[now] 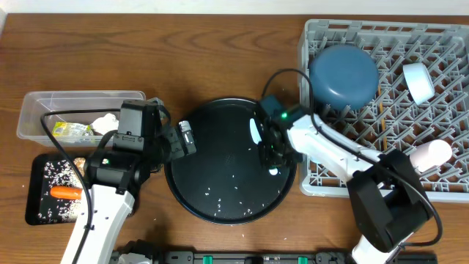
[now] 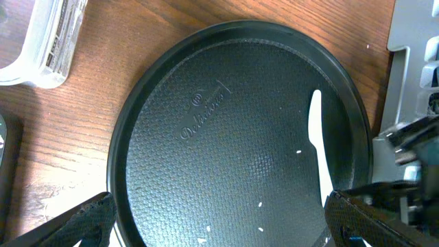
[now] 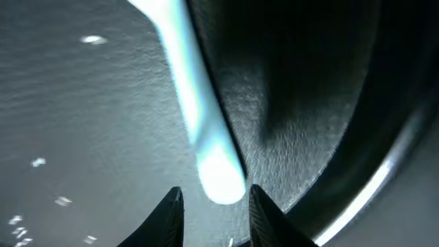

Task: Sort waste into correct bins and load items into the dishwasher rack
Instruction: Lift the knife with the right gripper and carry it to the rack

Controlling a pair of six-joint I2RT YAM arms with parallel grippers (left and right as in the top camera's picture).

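Observation:
A white knife (image 1: 254, 130) lies on the right side of the large round black tray (image 1: 220, 209). My right gripper (image 1: 271, 158) is down on this tray. In the right wrist view its open fingers straddle the knife's (image 3: 199, 103) rounded end. My left gripper (image 2: 219, 206) is wide open and empty over the tray's left part, with the knife (image 2: 317, 137) far ahead of it. The grey dishwasher rack (image 1: 440, 73) holds a dark blue plate (image 1: 343, 75), a pale cup (image 1: 419, 82) and a pink cup (image 1: 430, 154).
At the left, a clear tub (image 1: 29, 110) holds a yellow-green wrapper (image 1: 72, 132) and white tissue (image 1: 106, 123). In front of it, a shallow black tray (image 1: 37, 176) holds an orange carrot (image 1: 66, 193) and rice. Loose rice grains (image 1: 234, 187) dot the round tray.

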